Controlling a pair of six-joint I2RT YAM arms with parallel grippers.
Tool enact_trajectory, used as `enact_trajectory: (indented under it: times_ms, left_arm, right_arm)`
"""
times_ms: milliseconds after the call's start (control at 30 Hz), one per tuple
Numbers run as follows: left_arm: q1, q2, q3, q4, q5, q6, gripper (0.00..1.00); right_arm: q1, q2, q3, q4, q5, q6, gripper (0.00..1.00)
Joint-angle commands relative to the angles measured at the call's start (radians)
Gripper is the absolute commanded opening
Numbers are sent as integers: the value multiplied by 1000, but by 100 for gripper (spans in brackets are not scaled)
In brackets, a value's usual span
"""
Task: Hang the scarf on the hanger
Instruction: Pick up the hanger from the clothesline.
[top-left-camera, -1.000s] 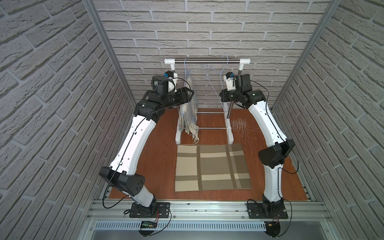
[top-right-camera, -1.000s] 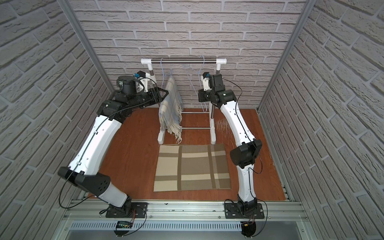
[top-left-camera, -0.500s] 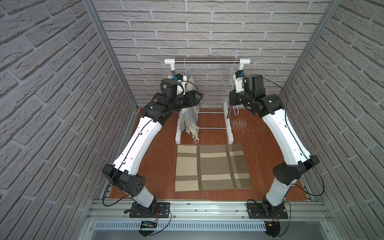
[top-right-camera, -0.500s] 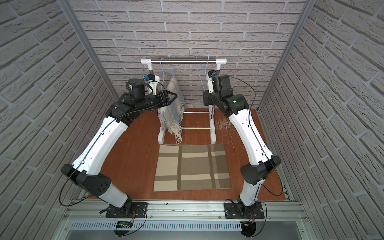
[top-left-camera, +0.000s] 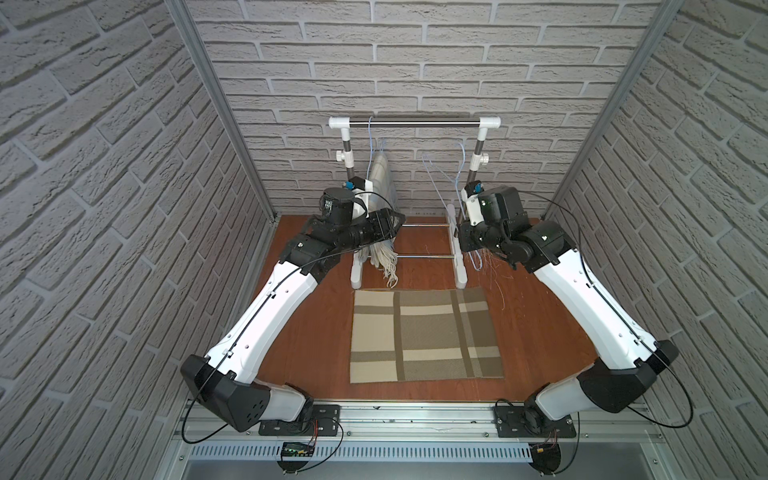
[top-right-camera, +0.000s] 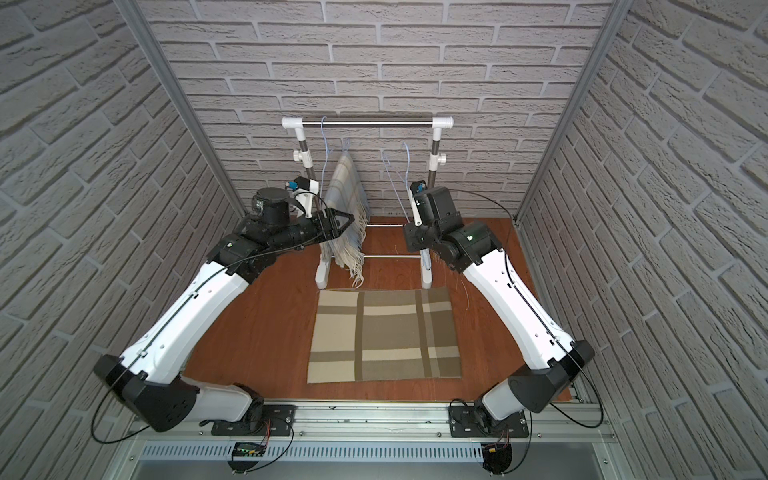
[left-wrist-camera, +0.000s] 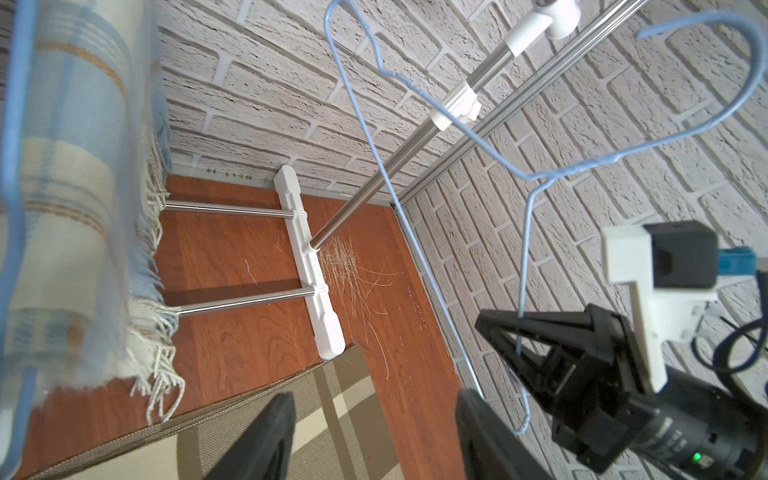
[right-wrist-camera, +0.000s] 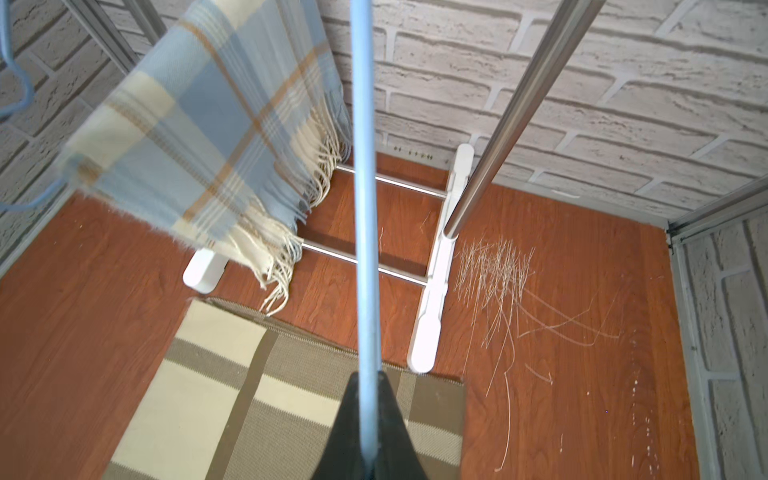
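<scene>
Right gripper (left-wrist-camera: 518, 332), clamped on hanger (right-wrist-camera: 365, 208), dropped below rail (top-left-camera: 415, 122): fetch looks done. Left gripper (left-wrist-camera: 376, 419) wide beside scarf (top-right-camera: 347, 187); should go down toward the folded cloth next.

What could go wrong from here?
1. The right end effector pinches the empty hanger by one thin wire, with its hook off the rail. The hanger could swivel or slip in that grip.
2. The left end effector stands open close beside the scarf. If it moves off, a finger might catch the fringe and drag the scarf down.
</scene>
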Motion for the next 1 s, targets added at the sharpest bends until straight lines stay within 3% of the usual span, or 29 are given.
enact_trajectory:
  times_ms: [0,200,500,700,967]
  left_arm:
    - [-43,-52,-74,136,-30,-51,66]
    - [-147,-132,-249,306,-139,-173,65]
    - [-335,-162,-420,489,-253,-242,62]
    - [-374,-170,-491,538,-312,-264,62]
    - [-376,-127,-473,571,-346,-252,63]
  right_arm:
    - [87,-90,-87,5,90,95,3]
    - [233,-170,-308,59,216,204,3]
    - [354,-163,-418,67,318,324,3]
    - [404,-151,-416,54,326,345,3]
    - [445,-131,-412,51,328,350,3]
